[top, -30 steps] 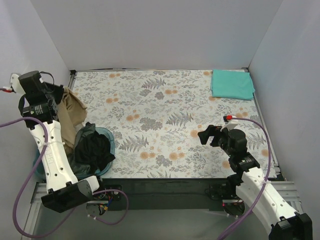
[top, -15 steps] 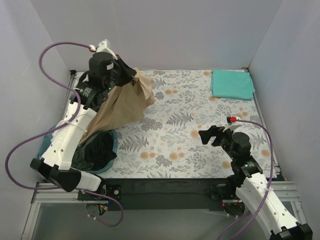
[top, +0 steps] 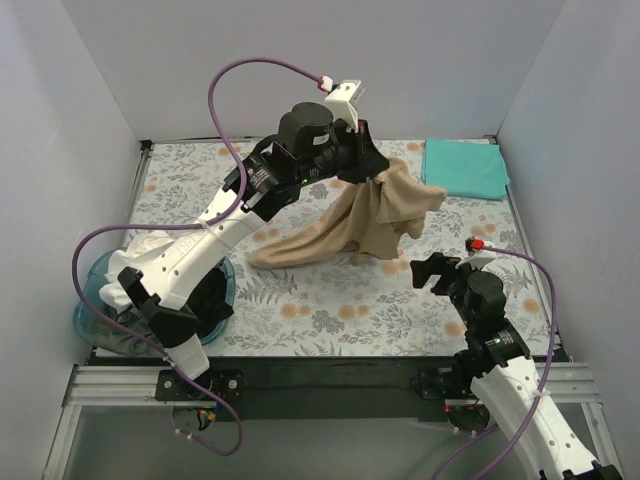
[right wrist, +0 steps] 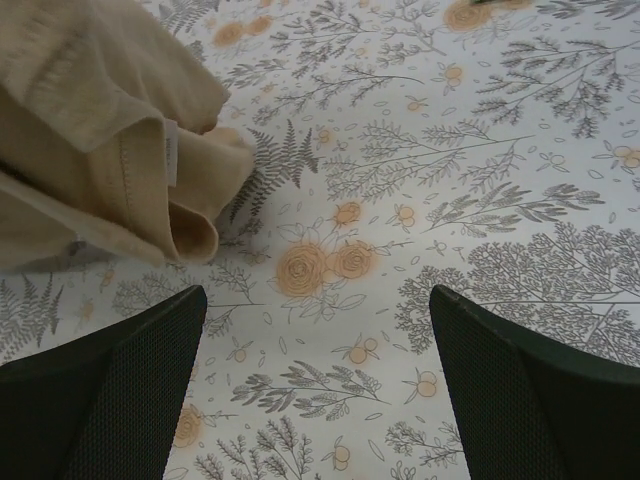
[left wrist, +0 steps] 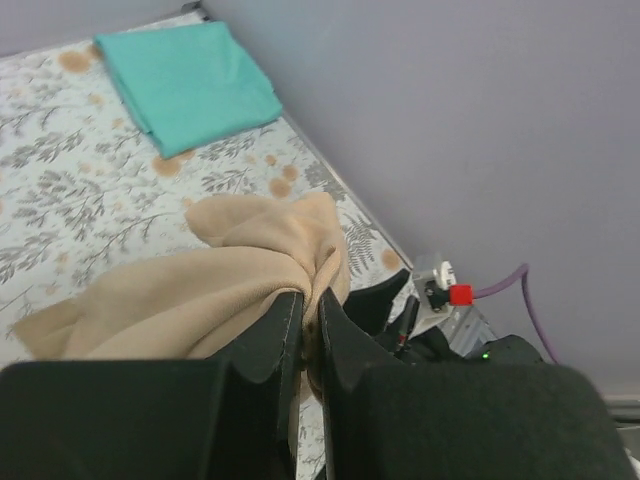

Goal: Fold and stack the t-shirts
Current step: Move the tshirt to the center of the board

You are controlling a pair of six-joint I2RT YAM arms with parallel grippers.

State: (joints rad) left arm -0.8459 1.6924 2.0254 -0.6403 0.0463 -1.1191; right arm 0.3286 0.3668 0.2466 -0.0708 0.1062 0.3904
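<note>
My left gripper (top: 372, 168) is shut on a bunch of the tan t-shirt (top: 345, 228) and holds it above the middle of the table; the shirt hangs and trails down left onto the floral cloth. In the left wrist view the tan shirt (left wrist: 200, 285) is pinched between the black fingers (left wrist: 272, 335). The teal-green t-shirt (top: 463, 167) lies folded at the far right corner and also shows in the left wrist view (left wrist: 188, 82). A white t-shirt (top: 145, 245) lies in the blue basket. My right gripper (top: 428, 272) is open and empty, near the tan shirt's hem (right wrist: 110, 160).
The blue round basket (top: 95, 318) stands at the near left with dark clothes (top: 205, 295) in it. Grey walls close the table on three sides. A floral cloth (top: 230, 180) covers the table.
My left arm has swung from the basket at the left to the table's middle right, carrying the tan shirt with it. The right arm has shifted slightly.
</note>
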